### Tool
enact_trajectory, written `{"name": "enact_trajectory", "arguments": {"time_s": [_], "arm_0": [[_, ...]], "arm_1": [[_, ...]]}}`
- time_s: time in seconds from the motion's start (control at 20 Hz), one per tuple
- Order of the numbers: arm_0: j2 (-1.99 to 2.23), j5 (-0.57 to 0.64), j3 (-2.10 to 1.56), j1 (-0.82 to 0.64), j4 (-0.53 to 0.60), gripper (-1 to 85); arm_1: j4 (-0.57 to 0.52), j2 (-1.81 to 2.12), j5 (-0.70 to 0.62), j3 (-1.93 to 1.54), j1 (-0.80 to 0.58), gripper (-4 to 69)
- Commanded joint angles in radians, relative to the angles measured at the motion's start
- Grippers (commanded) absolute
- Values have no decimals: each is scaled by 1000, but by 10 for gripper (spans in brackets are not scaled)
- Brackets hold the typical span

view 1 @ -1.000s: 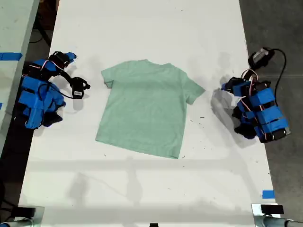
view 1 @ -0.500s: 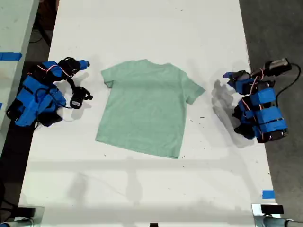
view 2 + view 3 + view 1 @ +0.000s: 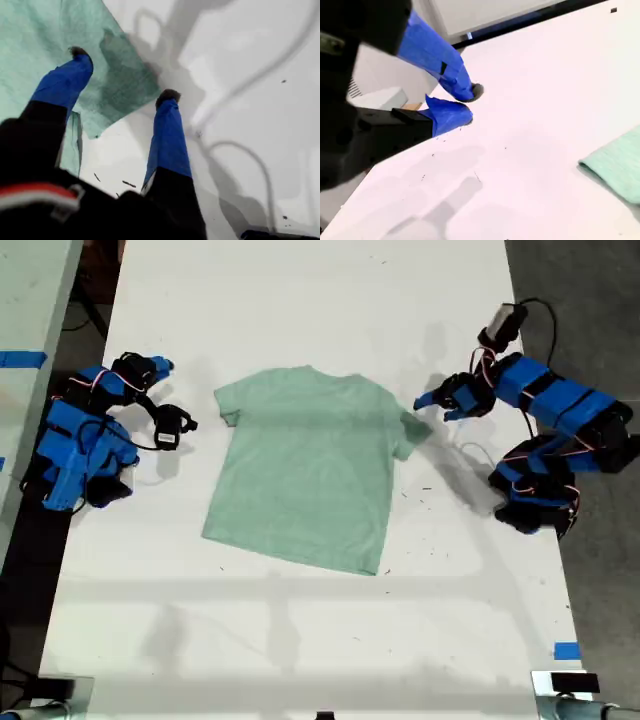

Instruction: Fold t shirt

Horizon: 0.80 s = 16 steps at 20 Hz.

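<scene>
No legible text, brand, number or sign in any view. Small white label (image 3: 166, 439) on camera module of arm at exterior view's left: print too small to read. T shirt (image 3: 310, 465) plain, no print.

Only a corner of the t shirt (image 3: 615, 167) seen in the second wrist view, rest cut off at the edge. Part of one sleeve hidden behind a finger (image 3: 65, 85) in the first wrist view. Bench (image 3: 300, 640) cut off at top and bottom in the exterior view.
</scene>
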State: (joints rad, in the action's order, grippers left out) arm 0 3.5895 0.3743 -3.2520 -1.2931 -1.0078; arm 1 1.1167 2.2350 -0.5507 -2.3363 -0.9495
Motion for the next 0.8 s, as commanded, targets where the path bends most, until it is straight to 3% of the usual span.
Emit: {"name": "enact_trajectory", "arguments": {"time_s": [0.0, 0.2, 0.35, 0.4, 0.6, 0.75], "arm_0": [[0, -5, -38, -17, -3, 26], [0, -5, -38, -12, -3, 26], [0, -5, -38, -12, -3, 26], [0, -5, -38, -12, -3, 26], [0, -5, -38, -11, -3, 26], [0, -5, -38, -11, -3, 26]], "arm_1": [[-106, -28, 69, -55, 101, 261], [-224, -149, 103, -86, 222, 251], [-216, -172, 57, -64, 167, 215], [-207, -170, 41, -61, 135, 49], [-129, -89, 37, -6, 94, 26], [-5, -20, -6, 232, 158, 26]]}}
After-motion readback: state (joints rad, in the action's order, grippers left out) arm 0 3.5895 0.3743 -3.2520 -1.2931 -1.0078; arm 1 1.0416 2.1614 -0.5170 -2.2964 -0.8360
